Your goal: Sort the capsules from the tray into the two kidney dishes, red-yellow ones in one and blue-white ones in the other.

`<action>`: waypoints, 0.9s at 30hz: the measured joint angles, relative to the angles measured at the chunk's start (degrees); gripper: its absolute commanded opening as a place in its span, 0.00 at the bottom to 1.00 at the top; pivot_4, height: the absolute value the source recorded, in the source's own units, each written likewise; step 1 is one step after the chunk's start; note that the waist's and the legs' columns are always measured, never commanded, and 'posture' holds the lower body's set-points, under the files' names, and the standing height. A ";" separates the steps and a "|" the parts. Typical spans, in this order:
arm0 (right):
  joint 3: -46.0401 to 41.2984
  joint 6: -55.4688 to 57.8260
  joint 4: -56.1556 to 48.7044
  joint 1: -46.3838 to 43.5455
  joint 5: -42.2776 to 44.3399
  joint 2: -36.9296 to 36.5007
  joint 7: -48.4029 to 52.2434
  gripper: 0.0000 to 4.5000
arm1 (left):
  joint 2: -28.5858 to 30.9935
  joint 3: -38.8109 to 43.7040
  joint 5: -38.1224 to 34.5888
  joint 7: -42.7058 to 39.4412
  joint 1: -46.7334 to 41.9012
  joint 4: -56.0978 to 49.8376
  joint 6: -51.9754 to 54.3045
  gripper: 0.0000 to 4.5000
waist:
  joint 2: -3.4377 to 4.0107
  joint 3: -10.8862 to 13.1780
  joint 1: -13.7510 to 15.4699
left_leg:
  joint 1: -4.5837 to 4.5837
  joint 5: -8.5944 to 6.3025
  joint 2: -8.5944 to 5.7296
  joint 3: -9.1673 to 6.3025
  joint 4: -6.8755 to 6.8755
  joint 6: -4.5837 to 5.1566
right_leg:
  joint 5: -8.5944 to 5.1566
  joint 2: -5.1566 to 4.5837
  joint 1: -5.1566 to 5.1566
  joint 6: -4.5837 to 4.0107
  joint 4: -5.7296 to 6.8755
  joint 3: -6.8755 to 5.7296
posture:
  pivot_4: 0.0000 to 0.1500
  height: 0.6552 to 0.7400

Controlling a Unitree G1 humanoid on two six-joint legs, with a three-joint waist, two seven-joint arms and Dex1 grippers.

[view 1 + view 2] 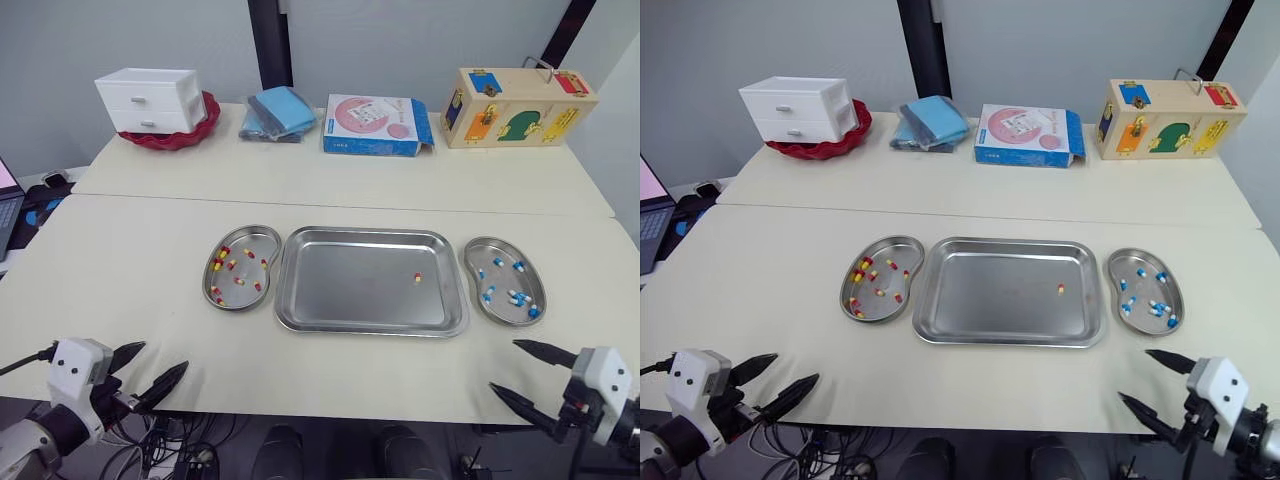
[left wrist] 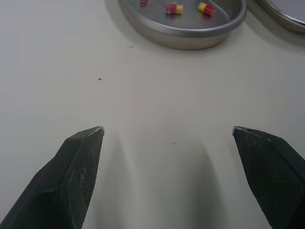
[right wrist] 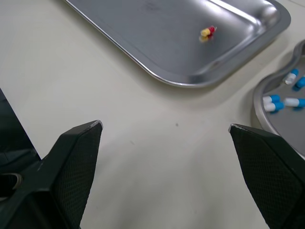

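The right gripper (image 1: 503, 365) is wide open, so I would centre it over the last red-yellow capsule (image 1: 418, 278) and close gently.

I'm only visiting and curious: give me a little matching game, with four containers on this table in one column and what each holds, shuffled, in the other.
Containers:
1. left steel kidney dish
2. right steel kidney dish
3. rectangular steel tray in the middle
4. red scalloped bowl at the back

Contents:
A. blue-white capsules
B. small white drawer unit
C. several red-yellow capsules
D. one lone red-yellow capsule

Pairs: 1-C, 2-A, 3-D, 4-B.
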 measured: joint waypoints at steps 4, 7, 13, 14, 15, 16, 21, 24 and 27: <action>6.12 1.29 -5.66 -0.93 -1.72 5.02 -6.25 1.00 | 1.55 -2.44 -0.11 -3.89 0.29 -2.67 -2.05 0.99 | 0.00 -0.02 0.00 | 0.00 0.00 0.03 0.01 0.00 0.00 | 0.00 0.01 -0.01 -0.01 0.01 0.01 | 1.00 1.00; 9.42 1.62 -7.43 -1.53 -3.39 7.56 -10.39 1.00 | 1.56 -3.19 -0.49 -4.96 0.32 -3.67 -2.66 0.99 | -0.01 -0.02 0.00 | 0.00 0.00 0.03 -0.01 -0.01 0.00 | 0.00 0.01 -0.02 -0.01 0.00 -0.02 | 1.00 1.00; 14.54 2.37 -8.46 -1.90 -5.51 9.49 -14.39 1.00 | 1.00 -3.50 -0.81 -5.44 1.48 -4.18 -3.71 0.99 | 0.00 -0.02 0.01 | 0.00 0.00 0.02 0.01 -0.01 0.00 | 0.00 0.01 -0.02 -0.01 0.00 0.01 | 1.00 1.00; 14.55 2.28 -8.32 -2.08 -5.78 9.49 -14.72 1.00 | 0.83 -3.58 -0.85 -5.57 1.51 -4.18 -3.94 0.99 | -0.01 -0.02 0.02 | 0.00 0.00 0.02 0.01 -0.01 0.00 | 0.00 0.01 -0.02 -0.01 0.00 0.00 | 1.00 1.00; 14.53 2.12 -7.93 -2.48 -6.12 9.49 -15.22 1.00 | 0.67 -3.94 -0.96 -5.68 1.49 -4.19 -4.06 0.99 | -0.02 -0.03 0.02 | 0.00 0.00 0.02 0.00 -0.01 0.00 | 0.00 0.01 -0.02 -0.01 0.00 0.00 | 1.00 1.00; 14.53 1.96 -7.69 -2.62 -6.23 9.49 -15.37 1.00 | 0.58 -4.34 -1.13 -5.65 1.41 -4.22 -4.07 0.99 | -0.02 -0.03 0.03 | 0.00 0.00 0.02 0.00 -0.01 0.00 | 0.00 0.01 -0.02 -0.01 0.00 0.00 | 1.00 1.00; 14.59 0.56 -6.08 -2.61 -6.67 9.81 -15.58 1.00 | 0.46 -9.34 -2.18 -3.84 -2.87 -9.05 -2.08 0.99 | -0.02 -0.03 0.23 | 0.00 0.00 0.02 -0.02 0.00 0.00 | 0.01 0.00 0.00 0.00 0.01 -0.02 | 1.00 1.00; 14.84 -0.31 -5.53 -2.37 -6.74 10.47 -16.02 1.00 | 0.79 -15.33 -2.66 -1.09 -9.65 -12.71 1.18 0.99 | 0.06 -0.06 0.30 | 0.01 0.00 0.02 -0.04 0.01 0.00 | 0.01 0.01 0.02 0.00 0.04 -0.04 | 1.00 1.00; 15.08 -1.21 -5.07 -1.98 -6.87 10.74 -16.51 1.00 | -0.21 -22.65 -2.47 3.71 -20.10 -13.38 6.27 0.99 | 0.14 -0.07 0.25 | 0.00 0.01 0.00 -0.07 0.02 0.00 | 0.02 0.02 0.02 0.00 0.05 -0.06 | 1.00 1.00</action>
